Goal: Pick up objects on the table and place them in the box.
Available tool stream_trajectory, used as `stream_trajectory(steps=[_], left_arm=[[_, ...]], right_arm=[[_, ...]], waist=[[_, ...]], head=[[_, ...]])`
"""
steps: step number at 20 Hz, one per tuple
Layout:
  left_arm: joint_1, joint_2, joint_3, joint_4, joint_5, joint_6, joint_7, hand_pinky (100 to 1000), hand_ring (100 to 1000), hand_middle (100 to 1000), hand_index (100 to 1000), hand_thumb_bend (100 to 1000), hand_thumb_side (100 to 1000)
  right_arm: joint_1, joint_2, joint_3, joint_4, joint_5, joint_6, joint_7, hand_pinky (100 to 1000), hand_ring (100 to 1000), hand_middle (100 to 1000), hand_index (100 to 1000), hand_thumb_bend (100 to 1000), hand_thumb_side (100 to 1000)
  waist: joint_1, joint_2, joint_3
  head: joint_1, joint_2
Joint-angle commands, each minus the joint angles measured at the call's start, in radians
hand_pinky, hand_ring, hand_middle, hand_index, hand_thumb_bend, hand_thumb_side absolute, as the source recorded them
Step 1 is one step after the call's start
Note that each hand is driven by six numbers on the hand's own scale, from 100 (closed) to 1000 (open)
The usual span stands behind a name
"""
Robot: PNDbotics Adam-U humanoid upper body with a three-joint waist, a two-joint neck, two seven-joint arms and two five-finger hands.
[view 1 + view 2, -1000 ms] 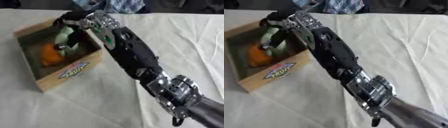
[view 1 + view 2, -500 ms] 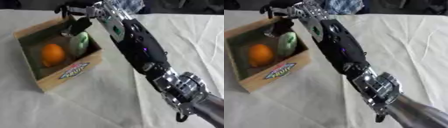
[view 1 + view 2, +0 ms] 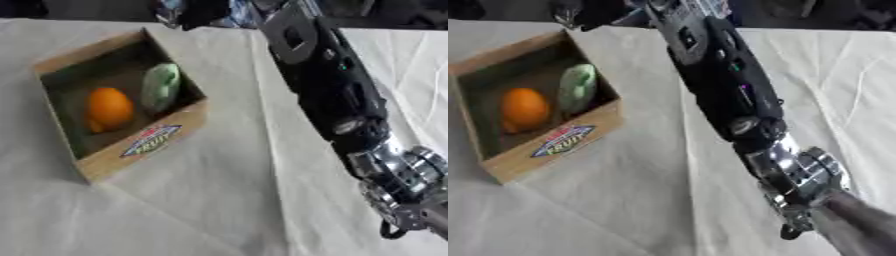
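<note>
Open brown cardboard box (image 3: 131, 150) with a colourful diamond-shaped label on its front wall sits on the left part of the surface (image 3: 219, 210), which is covered by a wrinkled white cloth. The box lies askew, one corner pointing to the far edge.

2 things lie inside the box: a round orange fruit (image 3: 108, 109) on the left side of the box floor, and a pale green oblong object (image 3: 160, 86) just beside it on the right, leaning along the right inner wall. They are close, possibly touching; cannot tell for sure.

The robot's right arm (image 3: 728, 95), black with silver joints, comes in from the lower right and runs diagonally up to the far edge, passing right of the box and apart from it. Silver wrist-like joint (image 3: 798, 170) shows low in the view, with a small black cable loop under it.

The right hand (image 3: 677, 11) reaches the top edge of the view, past the far corner of the box. It is mostly cut off and blurred, so whether the fingers are spread, pressed together or pinching anything: cannot tell. No thing is seen in it.

Left hand shows in neither view.

Dark shapes and a bit of blue-white fabric (image 3: 236, 12) lie along the far edge.
</note>
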Motion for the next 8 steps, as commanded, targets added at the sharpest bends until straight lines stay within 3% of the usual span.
stream_trajectory(steps=[1,5,8], left_arm=[[-0.006,0.024,0.007,-0.014,-0.005,0.001,0.002,625,805,1000,697,250,999],[-0.008,0.025,0.008,-0.014,-0.007,0.001,0.004,625,805,1000,697,250,999],[-0.009,0.026,0.009,-0.014,-0.007,0.000,0.006,624,805,1000,697,250,999]], right_arm=[[0.010,-0.062,-0.022,-0.091,-0.066,0.041,-0.015,843,823,733,918,100,701],[0.073,-0.107,-0.041,-0.191,-0.136,0.091,-0.069,841,811,720,920,100,772],[0.125,-0.131,-0.058,-0.269,-0.205,0.133,-0.134,830,794,706,917,100,750]], waist=[[0.007,-0.018,-0.003],[0.010,-0.015,-0.007],[0.011,-0.013,-0.010]], head=[[0.011,-0.004],[0.024,-0.002],[0.039,0.002]])
